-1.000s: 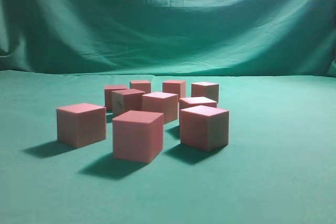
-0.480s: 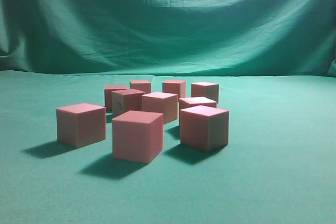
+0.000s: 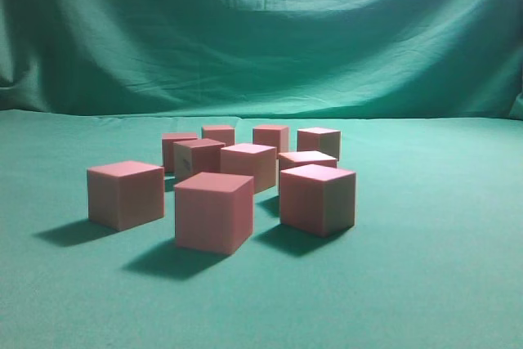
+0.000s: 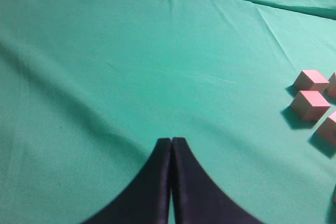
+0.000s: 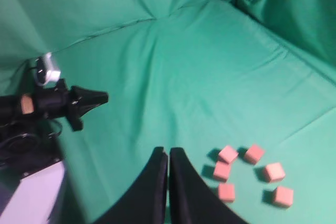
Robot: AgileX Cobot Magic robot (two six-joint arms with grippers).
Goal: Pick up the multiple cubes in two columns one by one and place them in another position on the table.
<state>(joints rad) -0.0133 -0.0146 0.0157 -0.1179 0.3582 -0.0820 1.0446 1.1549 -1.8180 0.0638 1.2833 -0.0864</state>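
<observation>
1. In your exterior view, the cubes (image 3: 245, 177) sit bunched on the table (image 3: 425, 284) just left of centre, ten of them countable, none stacked.
2. Three stand nearest you: one at 9 o'clock of the bunch (image 3: 126, 193), one at 6 o'clock (image 3: 213, 211), and one at 4 o'clock (image 3: 317, 198). They stand apart, each throwing a shadow toward 8 o'clock.
3. The other seven form rough rows behind them toward 12 o'clock; you cannot tell whether those back ones touch.
4. The green backdrop (image 3: 261, 30) hangs behind the table. Neither arm appears in this view.
5. In your left wrist view, the left gripper (image 4: 171, 145) has its dark fingers pressed together with nothing between them, over bare cloth. A few cubes lie at 3 o'clock, well apart from it.
6. In your right wrist view, the right gripper (image 5: 168, 153) is likewise closed and empty, high above the table. Six cubes show toward 4 o'clock of the tips.
7. The other arm (image 5: 63, 103) reaches in at 9 o'clock of that view.
</observation>
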